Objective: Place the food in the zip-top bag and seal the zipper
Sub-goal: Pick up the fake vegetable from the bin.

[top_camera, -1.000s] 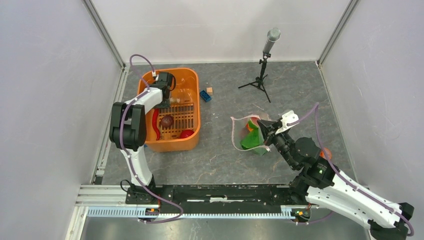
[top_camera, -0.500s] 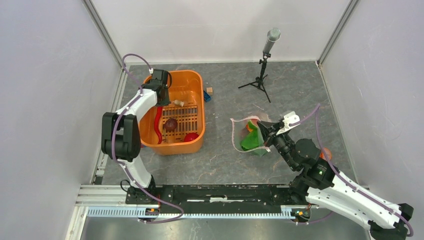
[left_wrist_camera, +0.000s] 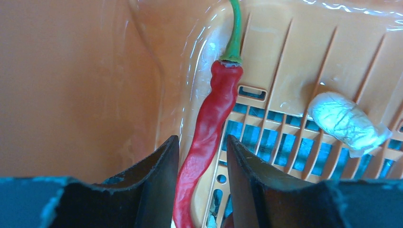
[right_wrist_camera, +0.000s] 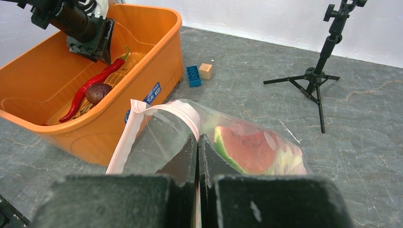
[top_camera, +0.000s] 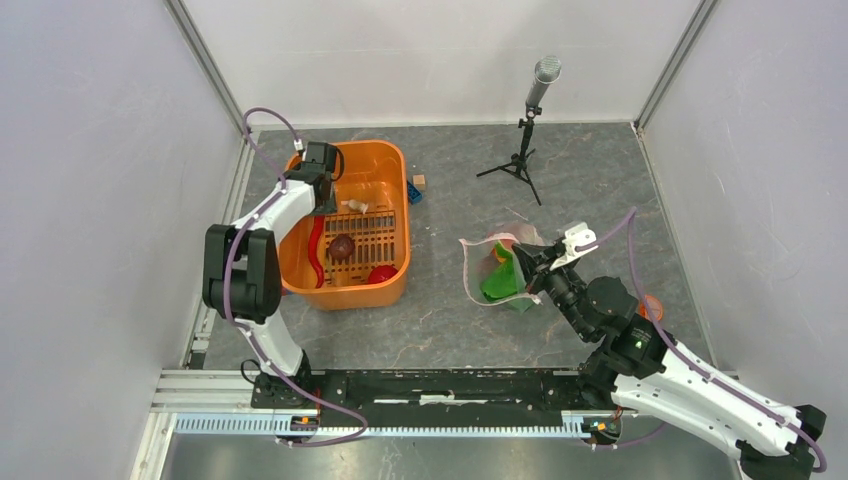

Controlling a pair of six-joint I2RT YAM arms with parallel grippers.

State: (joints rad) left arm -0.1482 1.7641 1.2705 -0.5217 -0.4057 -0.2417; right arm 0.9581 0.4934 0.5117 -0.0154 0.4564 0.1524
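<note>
The left arm reaches forward, wrist tipped down into the orange tub (top_camera: 392, 160). The left tool (left_wrist_camera: 202, 141) has its jaws part open either side of the red chili (left_wrist_camera: 214, 109), not clamping it. The right arm angles inward, well above the tabletop (top_camera: 440, 320). The right tool (right_wrist_camera: 197, 142) is closed tight on the zip-top bag (right_wrist_camera: 161, 137) at its zipper (right_wrist_camera: 128, 128), with the watermelon slice (right_wrist_camera: 247, 149) inside.

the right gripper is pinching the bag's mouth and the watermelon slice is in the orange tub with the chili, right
Not quite: the watermelon slice is inside the zip-top bag, not the orange tub, as the right wrist view shows. The right gripper does pinch the bag's mouth, and the chili lies in the tub.
</note>
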